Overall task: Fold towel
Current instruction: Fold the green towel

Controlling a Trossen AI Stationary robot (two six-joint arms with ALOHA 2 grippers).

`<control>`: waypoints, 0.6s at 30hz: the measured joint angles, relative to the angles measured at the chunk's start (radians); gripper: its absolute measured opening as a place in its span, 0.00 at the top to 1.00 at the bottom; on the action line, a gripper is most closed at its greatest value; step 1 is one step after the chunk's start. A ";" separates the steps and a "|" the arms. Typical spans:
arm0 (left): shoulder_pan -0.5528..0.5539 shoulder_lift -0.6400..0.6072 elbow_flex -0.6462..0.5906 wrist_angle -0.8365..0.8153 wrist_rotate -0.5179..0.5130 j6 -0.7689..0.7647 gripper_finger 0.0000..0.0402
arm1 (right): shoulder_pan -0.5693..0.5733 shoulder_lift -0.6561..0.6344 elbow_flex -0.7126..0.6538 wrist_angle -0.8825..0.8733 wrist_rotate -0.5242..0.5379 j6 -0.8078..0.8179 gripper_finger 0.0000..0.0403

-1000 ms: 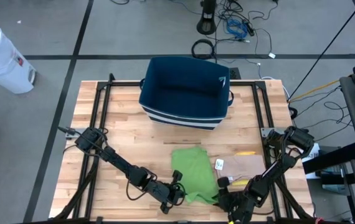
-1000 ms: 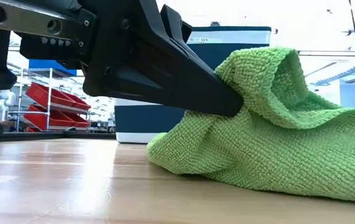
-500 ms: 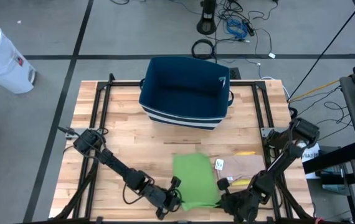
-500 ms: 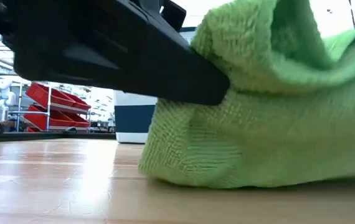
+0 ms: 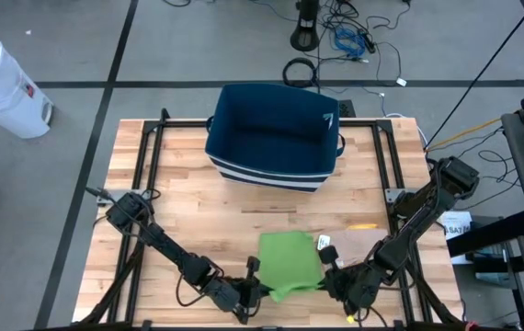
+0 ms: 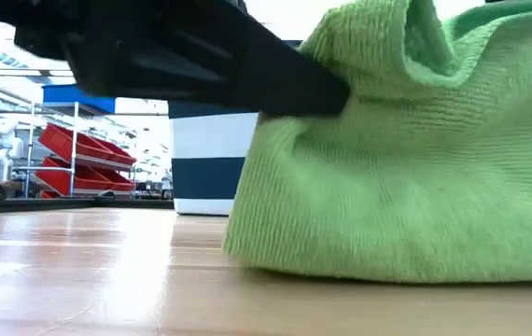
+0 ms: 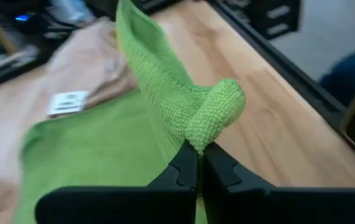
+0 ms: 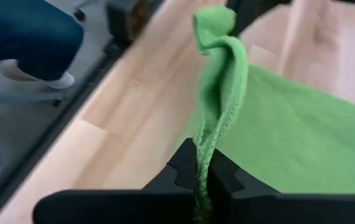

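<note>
Blue bin stands behind towel

Towel at counter's near edge, between left gripper and right gripper, both touching it. Bin behind, at far edge. Tag just right of towel.

This is a robotics lab or workshop. A butcher-block surface edged with a black metal frame stands on a grey concrete floor, with loose cables trailing at the far side and a white bin at the far left. Across the room, the low view shows shelving with red storage bins and a white robot arm.
</note>
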 joint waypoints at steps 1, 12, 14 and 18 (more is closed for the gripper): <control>-0.003 0.000 0.000 0.009 -0.031 -0.006 0.99 | -0.011 -0.008 0.000 -0.014 0.000 0.000 1.00; -0.010 0.000 0.000 0.072 -0.294 0.142 0.99 | -0.112 -0.032 0.000 -0.055 0.004 -0.167 1.00; 0.001 0.000 0.000 0.072 -0.296 0.192 0.99 | -0.133 -0.032 0.000 -0.055 0.006 -0.199 1.00; 0.031 0.000 0.000 0.063 -0.299 0.254 0.99 | -0.171 -0.032 0.000 -0.057 0.000 -0.259 1.00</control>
